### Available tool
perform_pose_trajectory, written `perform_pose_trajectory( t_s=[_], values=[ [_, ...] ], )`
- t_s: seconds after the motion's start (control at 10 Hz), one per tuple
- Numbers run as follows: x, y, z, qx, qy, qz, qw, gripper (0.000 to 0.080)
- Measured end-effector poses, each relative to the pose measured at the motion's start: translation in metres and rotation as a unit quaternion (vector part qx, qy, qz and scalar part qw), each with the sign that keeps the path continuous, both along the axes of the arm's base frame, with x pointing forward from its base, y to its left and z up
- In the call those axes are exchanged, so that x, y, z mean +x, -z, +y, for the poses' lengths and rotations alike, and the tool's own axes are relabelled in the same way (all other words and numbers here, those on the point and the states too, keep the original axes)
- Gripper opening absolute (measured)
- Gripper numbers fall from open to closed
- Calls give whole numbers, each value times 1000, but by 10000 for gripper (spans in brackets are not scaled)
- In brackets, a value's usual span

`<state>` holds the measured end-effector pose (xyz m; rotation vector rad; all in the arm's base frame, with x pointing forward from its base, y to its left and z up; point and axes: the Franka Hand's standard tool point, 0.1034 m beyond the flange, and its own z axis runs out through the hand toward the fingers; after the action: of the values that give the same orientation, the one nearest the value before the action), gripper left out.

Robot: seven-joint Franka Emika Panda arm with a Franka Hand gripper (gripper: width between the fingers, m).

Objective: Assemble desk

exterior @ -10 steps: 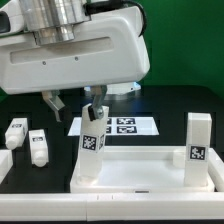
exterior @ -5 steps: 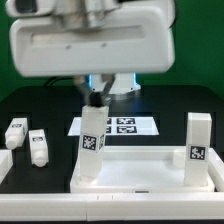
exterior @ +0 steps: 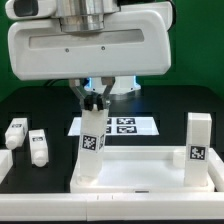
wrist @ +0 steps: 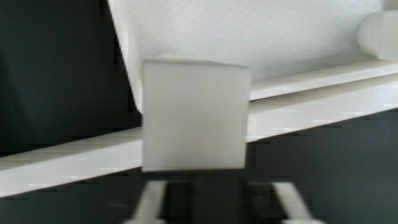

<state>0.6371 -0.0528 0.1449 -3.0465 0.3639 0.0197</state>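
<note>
From my station I see the two-finger gripper (exterior: 95,102) hanging straight down over the upright white square plastic leg block (exterior: 92,145). Its fingers are drawn almost together into a narrow V whose tips meet the leg's top end. I cannot tell whether they nip any part of it or only sit on it. That leg stands in the corner of the wide white rimmed tray-like desk top (exterior: 140,172) on the exterior view's left. Its tagged face is turned toward the camera. What matters for me is the alignment: the leg lies directly beneath the fingertips, and its long axis is vertical, in line with the fingers' own axis. In the wrist view it fills the centre, just ahead of the fingers. I judge that any press or twist to seat it must run about that vertical line, since an offset could tip it. A second upright white leg block (exterior: 197,140) stands at the opposite corner, well apart. Two loose white leg blocks (exterior: 17,132) (exterior: 38,147) lie further off, toward the exterior view's left.
</note>
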Motion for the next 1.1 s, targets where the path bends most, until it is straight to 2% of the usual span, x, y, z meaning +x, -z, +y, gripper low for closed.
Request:
perform_pose_trajectory(
  t_s=[0.1,0.2,0.3,0.4,0.5,0.8,1.1],
  values=[
    [-3,-2,-1,2,9,7,1000,264],
    [-5,-5,2,4,17,15,1000,400],
    [0,-8,4,2,19,6,1000,400],
    [-3,0,2,-1,15,1,1000,573],
    [-6,7,-2,-3,12,1,1000,626],
    [-6,11,-12,-6,12,-2,1000,648],
    [1,10,-11,-12,12,-22,1000,649]
  ],
)
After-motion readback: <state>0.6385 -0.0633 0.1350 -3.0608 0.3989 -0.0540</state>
